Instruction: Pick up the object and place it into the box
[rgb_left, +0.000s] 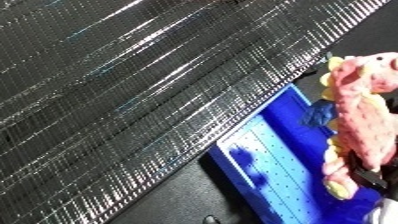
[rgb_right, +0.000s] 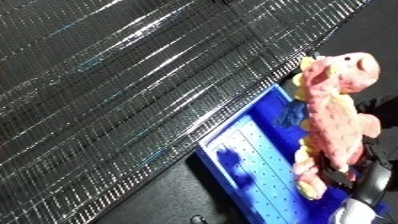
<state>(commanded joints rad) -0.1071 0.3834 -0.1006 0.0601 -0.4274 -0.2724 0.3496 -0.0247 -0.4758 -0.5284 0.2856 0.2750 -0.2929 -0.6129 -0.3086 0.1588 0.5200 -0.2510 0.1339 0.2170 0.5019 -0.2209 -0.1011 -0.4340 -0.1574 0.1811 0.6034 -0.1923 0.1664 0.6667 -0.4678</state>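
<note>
A pink plush toy with yellow trim hangs lengthwise over the blue bin, head up toward the top right. The black fingers of my right hand are curled round its lower end at the right edge of the view, with a bit of silver wrist below. The bin is open, with a dotted floor, and lies slanted at the lower right; the toy's shadow falls on its floor. The toy is above the bin's far half and is not resting on the floor. My left hand does not show.
A wide dark ribbed surface with shiny streaks fills the upper left, running right up to the bin's short wall. A plain dark surface lies at the bottom left beside the bin's near corner.
</note>
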